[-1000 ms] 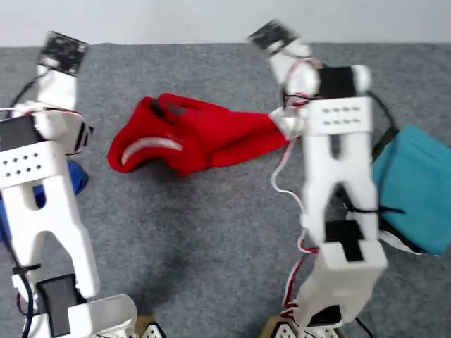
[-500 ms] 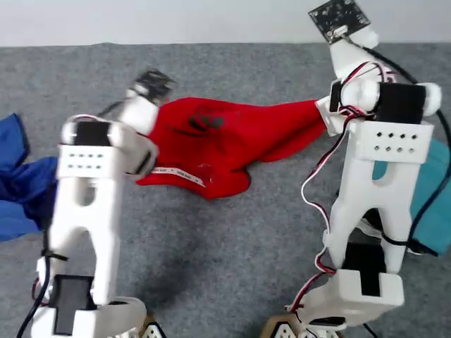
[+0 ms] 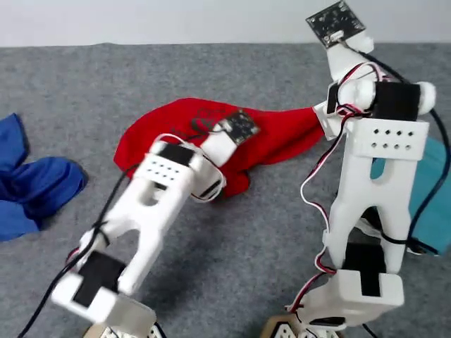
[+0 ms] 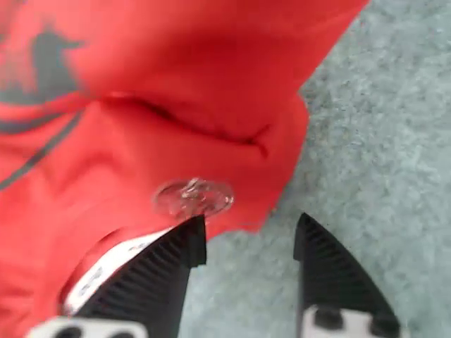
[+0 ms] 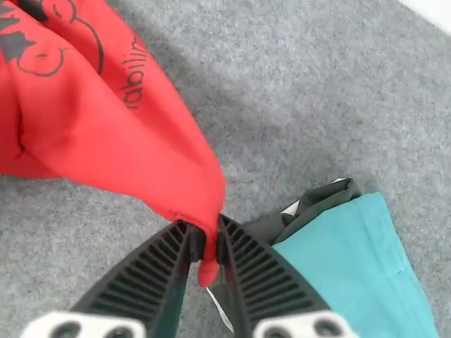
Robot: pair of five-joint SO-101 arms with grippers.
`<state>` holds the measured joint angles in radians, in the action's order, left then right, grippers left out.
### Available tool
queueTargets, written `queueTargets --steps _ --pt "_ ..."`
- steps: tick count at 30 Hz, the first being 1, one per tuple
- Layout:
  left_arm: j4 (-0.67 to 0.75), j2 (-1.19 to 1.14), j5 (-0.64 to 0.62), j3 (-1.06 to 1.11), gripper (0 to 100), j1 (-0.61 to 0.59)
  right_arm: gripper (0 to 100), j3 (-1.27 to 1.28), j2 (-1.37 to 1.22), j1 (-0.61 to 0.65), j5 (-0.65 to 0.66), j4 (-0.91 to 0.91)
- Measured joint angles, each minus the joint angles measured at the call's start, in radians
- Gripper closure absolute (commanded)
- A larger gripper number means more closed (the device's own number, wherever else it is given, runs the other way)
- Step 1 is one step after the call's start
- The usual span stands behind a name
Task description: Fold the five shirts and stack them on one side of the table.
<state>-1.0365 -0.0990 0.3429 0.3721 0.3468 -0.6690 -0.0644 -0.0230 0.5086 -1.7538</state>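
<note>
Right gripper (image 5: 204, 245) pinched shut on crumpled red cloth shirt (image 3: 282, 137), 3 o'clock corner; left gripper (image 4: 246, 236) agape, empty, at 6 o'clock hem; risk: it grabs doubled layers, fold bunches

Both white plastic arms (image 3: 366, 176) carry black servos (image 3: 394, 102), red-and-white cables (image 3: 304, 193) and ribbed black gripper fingers (image 4: 141, 282).

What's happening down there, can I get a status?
Right tool shut on corner of red shirt. Left tool open at its hem. Blue shirt, teal shirt off to the sides, not in the way.
</note>
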Motion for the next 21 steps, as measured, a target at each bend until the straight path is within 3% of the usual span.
queueTargets --steps 6,12,14,21 --pt "0.054 -0.130 -0.006 -0.032 80 0.014 98.7 0.000 0.000 0.000 0.000 0.000" --pt "0.044 -0.242 -0.031 -0.123 96 0.014 98.7 0.000 0.000 0.000 -0.031 0.000" --pt "0.018 -0.275 -0.034 -0.161 100 0.017 98.7 0.000 0.000 0.000 -0.031 0.000" --pt "-0.152 -0.278 -0.021 -0.245 100 -0.040 98.7 0.000 0.000 -0.012 -0.032 0.000"
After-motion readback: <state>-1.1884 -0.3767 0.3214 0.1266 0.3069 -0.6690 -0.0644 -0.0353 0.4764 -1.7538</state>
